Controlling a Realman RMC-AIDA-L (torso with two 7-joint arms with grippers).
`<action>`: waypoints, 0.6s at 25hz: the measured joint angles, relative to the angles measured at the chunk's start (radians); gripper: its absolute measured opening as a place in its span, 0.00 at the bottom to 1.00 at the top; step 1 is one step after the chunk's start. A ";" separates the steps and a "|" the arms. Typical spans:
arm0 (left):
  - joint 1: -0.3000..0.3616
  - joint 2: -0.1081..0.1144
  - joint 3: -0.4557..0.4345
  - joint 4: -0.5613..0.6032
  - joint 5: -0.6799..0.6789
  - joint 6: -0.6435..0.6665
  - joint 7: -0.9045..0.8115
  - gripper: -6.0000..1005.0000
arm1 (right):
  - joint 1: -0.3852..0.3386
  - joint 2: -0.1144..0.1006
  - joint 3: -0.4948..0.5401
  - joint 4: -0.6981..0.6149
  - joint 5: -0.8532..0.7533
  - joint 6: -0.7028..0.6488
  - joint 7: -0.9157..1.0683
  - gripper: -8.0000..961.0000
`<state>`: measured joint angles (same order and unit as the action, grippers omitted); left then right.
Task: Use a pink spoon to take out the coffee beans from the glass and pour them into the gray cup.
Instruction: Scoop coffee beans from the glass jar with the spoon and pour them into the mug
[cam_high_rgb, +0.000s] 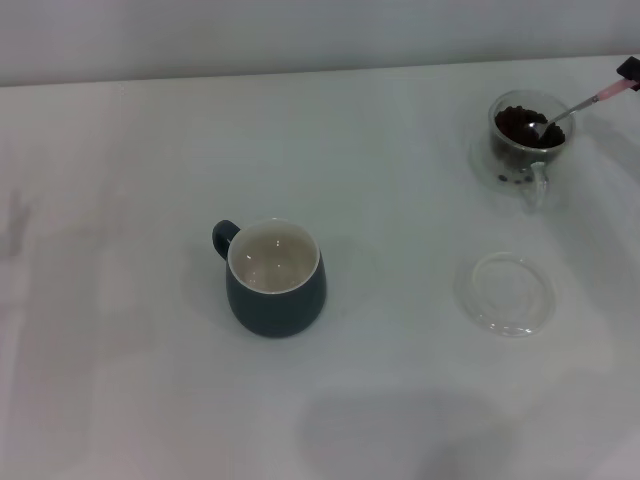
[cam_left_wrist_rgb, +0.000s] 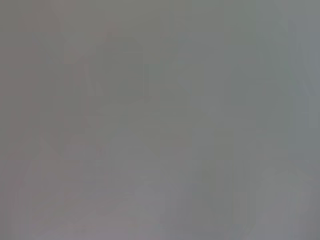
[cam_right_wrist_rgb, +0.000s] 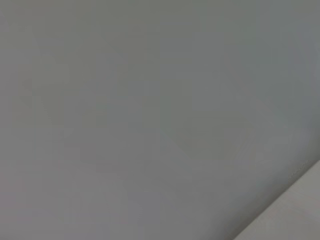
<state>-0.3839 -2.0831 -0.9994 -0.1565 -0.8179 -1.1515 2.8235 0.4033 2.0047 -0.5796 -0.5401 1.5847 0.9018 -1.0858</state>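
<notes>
The glass (cam_high_rgb: 524, 150) stands at the far right of the table, filled with a heap of coffee beans (cam_high_rgb: 518, 124). The pink spoon (cam_high_rgb: 580, 104) leans in it, its metal bowl down among the beans and its pink handle rising to the right. Only the dark tip of my right gripper (cam_high_rgb: 628, 70) shows at the right edge of the head view, shut on the handle's end. The gray cup (cam_high_rgb: 274, 280) stands upright near the middle, its handle at the back left and its cream inside empty. My left gripper is out of view. Both wrist views show a plain grey surface, the right one also a paler surface beyond a slanting edge at the lower right.
A flat clear glass saucer (cam_high_rgb: 506, 293) lies on the white table (cam_high_rgb: 120, 350) in front of the glass, to the right of the gray cup. A pale wall runs along the table's far edge.
</notes>
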 joint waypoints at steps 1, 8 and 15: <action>0.000 0.000 0.000 0.000 0.000 0.001 0.000 0.82 | -0.001 0.000 0.000 0.000 0.001 -0.007 0.012 0.18; -0.004 0.002 -0.004 0.003 0.000 0.000 -0.001 0.82 | -0.003 0.000 0.035 0.022 0.022 -0.015 0.068 0.18; -0.009 0.005 -0.004 0.002 -0.002 -0.004 -0.001 0.82 | 0.003 0.000 0.035 0.022 0.033 -0.013 0.107 0.18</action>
<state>-0.3925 -2.0785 -1.0032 -0.1547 -0.8197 -1.1551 2.8229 0.4067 2.0049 -0.5444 -0.5184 1.6174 0.8890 -0.9788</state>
